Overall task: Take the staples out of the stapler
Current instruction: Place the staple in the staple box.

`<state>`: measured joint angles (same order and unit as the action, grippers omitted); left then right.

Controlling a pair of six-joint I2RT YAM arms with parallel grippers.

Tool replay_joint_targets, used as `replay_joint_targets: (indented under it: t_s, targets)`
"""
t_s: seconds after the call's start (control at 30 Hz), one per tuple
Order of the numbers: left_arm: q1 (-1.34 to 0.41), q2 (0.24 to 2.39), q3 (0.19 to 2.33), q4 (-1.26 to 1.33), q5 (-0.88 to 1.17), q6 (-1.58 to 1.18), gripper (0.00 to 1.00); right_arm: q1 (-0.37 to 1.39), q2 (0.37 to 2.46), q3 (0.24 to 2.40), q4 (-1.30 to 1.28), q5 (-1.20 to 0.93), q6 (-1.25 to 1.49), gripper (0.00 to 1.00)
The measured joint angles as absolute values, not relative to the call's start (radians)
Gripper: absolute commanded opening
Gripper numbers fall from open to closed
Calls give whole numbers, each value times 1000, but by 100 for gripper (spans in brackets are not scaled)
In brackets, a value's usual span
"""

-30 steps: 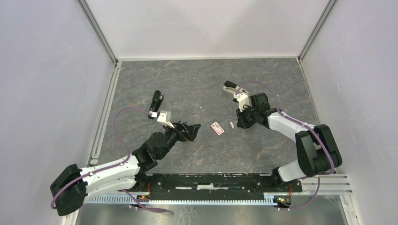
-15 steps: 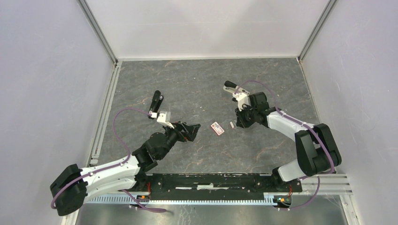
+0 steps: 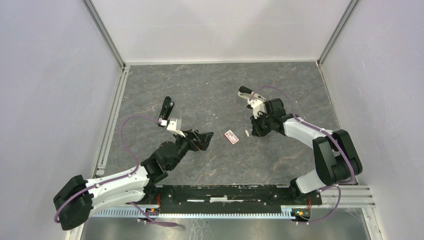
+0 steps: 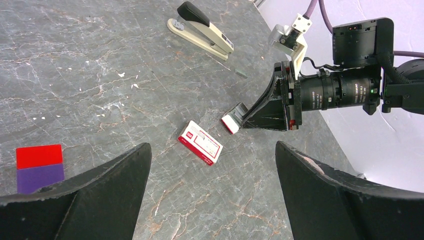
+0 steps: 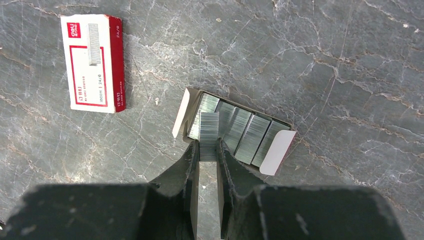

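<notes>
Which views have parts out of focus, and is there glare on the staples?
Right wrist view: the right claw is dark and soft, yet the staples it pinches are sharp, with mild sheen, no glare. Left wrist view: the left claw is dark and soft-edged; the stapler is crisp. Top view: even light, faint shadows.

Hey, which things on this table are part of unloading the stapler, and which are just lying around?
In the job: stapler; staples, a strip pinched in the right gripper; open cardboard tray beneath the strip, probably.
Lying about: red-and-white box; red-and-purple block.
</notes>
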<state>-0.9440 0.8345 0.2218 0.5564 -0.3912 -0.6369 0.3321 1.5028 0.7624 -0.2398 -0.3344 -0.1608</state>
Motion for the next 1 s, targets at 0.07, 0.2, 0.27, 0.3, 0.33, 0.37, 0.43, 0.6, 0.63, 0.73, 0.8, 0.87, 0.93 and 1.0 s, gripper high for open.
replay_joint_targets:
  t_s: [0.07,0.2,0.27,0.3,0.33,0.37,0.43,0.6,0.63,0.73,0.8,0.87,0.93,1.0]
  targets:
    - [-944,834,222,557,-391,-637,99,332,1503,763,-241,-334,-160,15]
    - [-944,834,222,557,-391,-637,99,332,1504,764,-242,-334,-158,16]
    - [-944,834,222,557,-391,-637,99,333,1507,767,-242,-334,-157,16]
    - [-944,834,222,556,-391,-637,99,333,1507,767,-242,-334,-157,16]
    - [-944,834,221,557,-391,-637,99,334,1507,767,-242,-334,-157,16]
    - [-944,834,221,557,-391,-637,99,334,1507,767,-242,-334,-156,16]
    - [-944,834,221,557,-391,-637,99,334,1507,767,-242,-334,-155,16]
    - [-944,833,221,557,-391,-637,99,334,1511,769,-242,-334,-154,17]
    - [-944,831,221,557,-391,-637,99,334,1513,770,-243,-334,-154,17]
    - [-944,827,217,558,-391,-637,99,334,1518,772,-242,-334,-154,18]
    - [-944,824,212,558,-391,-637,99,334,1520,772,-243,-332,-154,18]
    - [-944,823,208,558,-391,-637,99,334,1520,773,-243,-331,-154,18]
    - [-944,823,207,558,-391,-637,99,334,1520,774,-244,-331,-154,19]
    - [-944,822,207,558,-391,-637,99,334,1521,776,-243,-331,-154,19]
